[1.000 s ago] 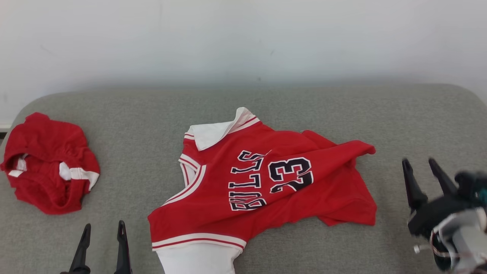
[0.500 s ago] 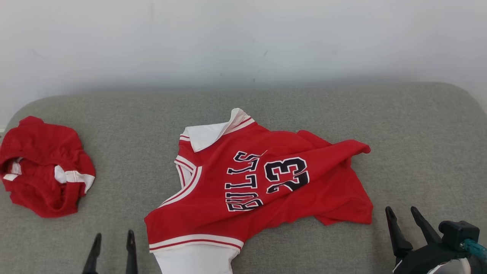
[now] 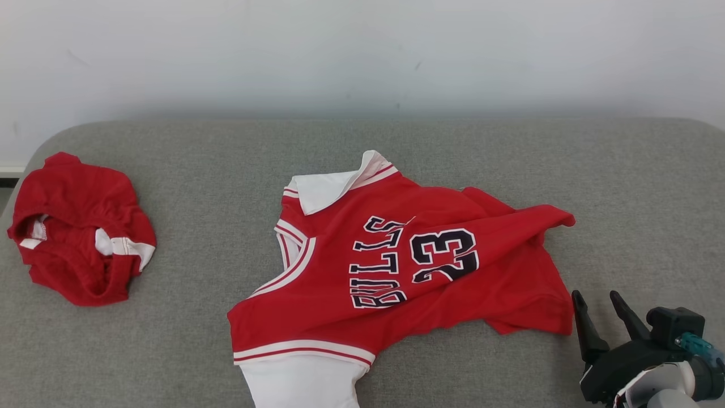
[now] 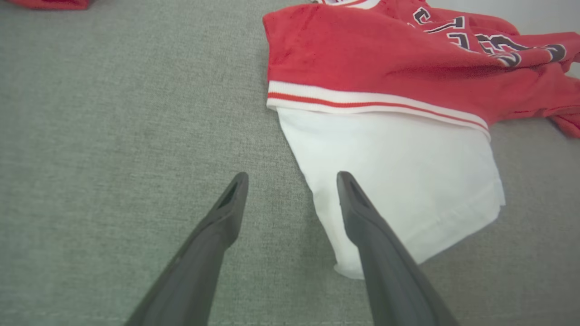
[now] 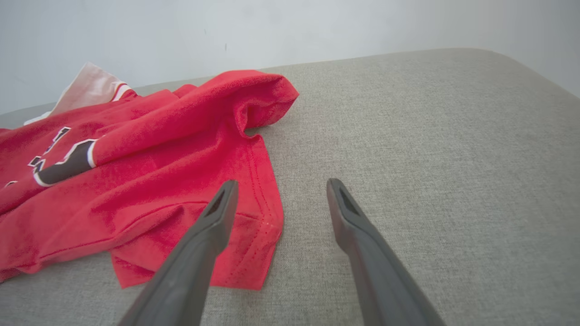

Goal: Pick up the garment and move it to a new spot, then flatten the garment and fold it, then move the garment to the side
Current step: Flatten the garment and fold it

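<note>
At the near edge of the grey cushion (image 3: 623, 187), two grippers are counted, each with two dark fingers. Left gripper (image 4: 293, 174): jaws spread wide, nothing between them. In its wrist view one finger lies over bare cushion and the other crosses the edge of the jersey's white section (image 4: 398, 172); contact cannot be confirmed. Right gripper (image 3: 595, 294): jaws likewise released and empty, placed at the near right of the cushion, just beside the jersey's right hem corner. In its wrist view one finger overlaps that corner and the other stands over bare cushion; contact again cannot be confirmed.

Garments counted: two. Item one, the red jersey (image 3: 498, 283), lies across the middle of the cushion, lettered "BULLS" with the number 23, both reading sideways. It is not flat: a raised fold runs along its right side, and a white collar flap is turned over at its far end. Its white section reaches the near edge. Item two, a crumpled red bundle with white trim (image 3: 73, 226), lies at the left edge, well apart from the jersey.

Beyond the far edge stands one pale wall (image 3: 362, 51).
</note>
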